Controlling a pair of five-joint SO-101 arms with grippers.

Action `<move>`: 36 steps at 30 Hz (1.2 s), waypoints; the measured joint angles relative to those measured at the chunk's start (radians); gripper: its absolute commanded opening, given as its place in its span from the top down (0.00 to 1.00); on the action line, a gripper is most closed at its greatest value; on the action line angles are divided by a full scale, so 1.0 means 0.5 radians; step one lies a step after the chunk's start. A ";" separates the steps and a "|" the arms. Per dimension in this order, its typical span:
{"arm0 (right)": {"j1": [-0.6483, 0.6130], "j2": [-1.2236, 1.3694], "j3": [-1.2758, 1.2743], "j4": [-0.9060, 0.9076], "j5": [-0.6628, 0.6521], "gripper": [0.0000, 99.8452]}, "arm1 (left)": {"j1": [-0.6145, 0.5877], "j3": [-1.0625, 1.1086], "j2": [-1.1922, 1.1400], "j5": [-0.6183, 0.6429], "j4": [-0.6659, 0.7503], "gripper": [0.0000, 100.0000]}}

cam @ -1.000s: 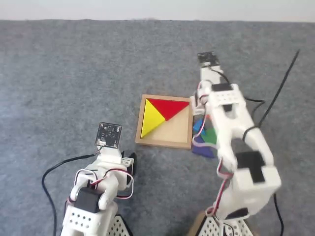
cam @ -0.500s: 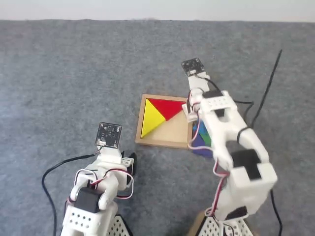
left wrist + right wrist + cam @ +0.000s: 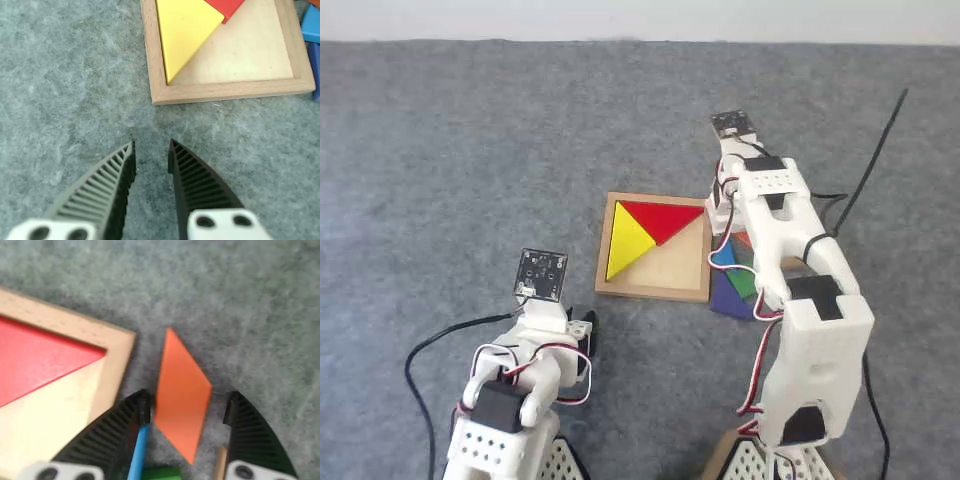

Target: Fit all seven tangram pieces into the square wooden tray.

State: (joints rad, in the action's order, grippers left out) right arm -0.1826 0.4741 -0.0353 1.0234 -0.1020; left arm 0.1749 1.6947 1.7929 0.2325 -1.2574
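Right claw [image 3: 188,397]: spread wide, one finger on each side of the orange piece [image 3: 180,380], just outside a corner of the tray [image 3: 117,347].
Left claw [image 3: 151,145]: narrow gap between the fingers, nothing in it, low over the bare desk [image 3: 60,75] near the tray's edge.
Orange piece: flat on the desk, beside the tray.
Tray: red triangle [image 3: 662,218] and yellow triangle [image 3: 628,240] lie inside, touching; the rest is bare wood.
Loose pieces: blue piece [image 3: 724,256], green piece [image 3: 744,280] and purple piece [image 3: 730,300] bunched just beside the tray, under the right arm.

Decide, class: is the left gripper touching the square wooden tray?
Apart. The left wrist view shows a strip of grey carpet between the fingertips of the left gripper and the nearest rim of the tray.
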 measured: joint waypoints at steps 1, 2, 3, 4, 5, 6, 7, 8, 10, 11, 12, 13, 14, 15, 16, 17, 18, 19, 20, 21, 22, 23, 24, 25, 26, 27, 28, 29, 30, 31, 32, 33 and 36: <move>0.012 0.000 0.000 0.000 0.000 0.74 | 0.000 0.000 0.000 0.000 0.000 0.89; 0.012 0.000 0.000 0.000 0.000 0.74 | 0.000 0.000 0.000 0.000 0.000 0.89; 0.015 0.000 0.000 0.000 0.000 0.74 | 0.000 0.000 0.000 0.000 0.000 0.89; 0.015 0.000 0.000 0.000 0.000 0.74 | 0.000 0.000 0.000 0.000 0.000 0.89; 0.015 0.000 0.000 0.000 0.000 0.74 | 0.000 0.000 0.000 0.000 0.000 0.89; 0.015 0.000 0.000 -0.003 0.000 0.74 | 0.000 0.000 0.000 0.000 0.000 0.89; 0.015 -0.006 0.000 -0.003 0.000 0.74 | 0.000 0.000 0.000 0.000 0.000 0.89; 0.012 -0.025 -0.012 -0.003 0.000 0.74 | 0.000 0.000 0.000 0.000 0.000 0.89; -0.006 -0.120 -0.104 -0.071 0.000 0.74 | 0.000 0.000 0.000 0.000 0.000 0.89; -0.015 -0.196 -0.187 -0.132 0.000 0.74 | 0.000 0.000 0.000 0.000 0.000 0.89; -0.031 -0.288 -0.295 -0.209 0.000 0.74 | 0.000 0.000 0.000 0.000 0.000 0.89; -0.052 -0.381 -0.408 -0.295 -0.012 0.74 | 0.000 0.000 0.000 0.000 0.000 0.89; -0.077 -0.476 -0.537 -0.393 -0.055 0.74 | 0.000 0.000 0.000 0.000 0.000 0.89; -0.104 -0.568 -0.663 -0.491 -0.104 0.74 | 0.000 0.000 0.000 0.000 0.000 0.89; -0.132 -0.644 -0.789 -0.583 -0.138 0.74 | 0.000 0.000 0.000 0.000 0.000 0.89; -0.153 -0.703 -0.893 -0.657 -0.169 0.74 | 0.000 0.000 0.000 0.000 0.000 0.89; -0.166 -0.724 -0.948 -0.690 -0.196 0.74 | 0.000 0.000 0.000 0.000 0.000 0.89; -0.169 -0.727 -0.957 -0.697 -0.212 0.74 | 0.000 0.000 0.000 0.000 0.000 0.89; -0.166 -0.727 -0.957 -0.697 -0.221 0.74 | 0.000 0.000 0.000 0.000 0.000 0.89; -0.163 -0.718 -0.942 -0.687 -0.230 0.74 | 0.000 0.000 0.000 0.000 0.000 0.89; -0.163 -0.678 -0.902 -0.647 -0.236 0.74 | 0.000 0.000 0.000 0.000 0.000 0.89; -0.166 -0.614 -0.847 -0.598 -0.236 0.74 | 0.000 0.000 0.000 0.000 0.000 0.89; -0.166 -0.528 -0.770 -0.543 -0.239 0.74 | 0.000 0.000 0.000 0.000 0.000 0.89; -0.157 -0.445 -0.675 -0.476 -0.239 0.74 | 0.000 0.000 0.000 0.000 0.000 0.89; -0.153 -0.359 -0.571 -0.402 -0.239 0.74 | 0.000 0.000 0.000 0.000 0.000 0.89; -0.141 -0.276 -0.463 -0.307 -0.239 0.74 | 0.000 0.000 0.000 0.000 0.000 0.89; -0.129 -0.209 -0.359 -0.218 -0.239 0.74 | 0.000 0.000 0.000 0.000 0.000 0.89; -0.120 -0.153 -0.279 -0.153 -0.230 0.74 | 0.000 0.000 0.000 0.000 0.000 0.89; -0.110 -0.114 -0.212 -0.107 -0.212 0.74 | 0.000 0.000 0.000 0.000 0.000 0.89; -0.110 -0.086 -0.166 -0.068 -0.193 0.74 | 0.000 0.000 0.000 0.000 0.000 0.89; -0.107 -0.074 -0.132 -0.037 -0.181 0.74 | 0.000 0.000 0.000 0.000 0.000 0.89; -0.101 -0.064 -0.114 -0.018 -0.172 0.74 | 0.000 0.000 0.000 0.000 0.000 0.89; -0.095 -0.064 -0.104 -0.006 -0.163 0.74 | 0.000 0.000 0.000 0.000 0.000 0.89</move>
State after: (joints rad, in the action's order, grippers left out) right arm -0.2302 0.4419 -0.0875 1.0203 -0.1834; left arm 0.1749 1.6947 1.7929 0.2325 -1.2574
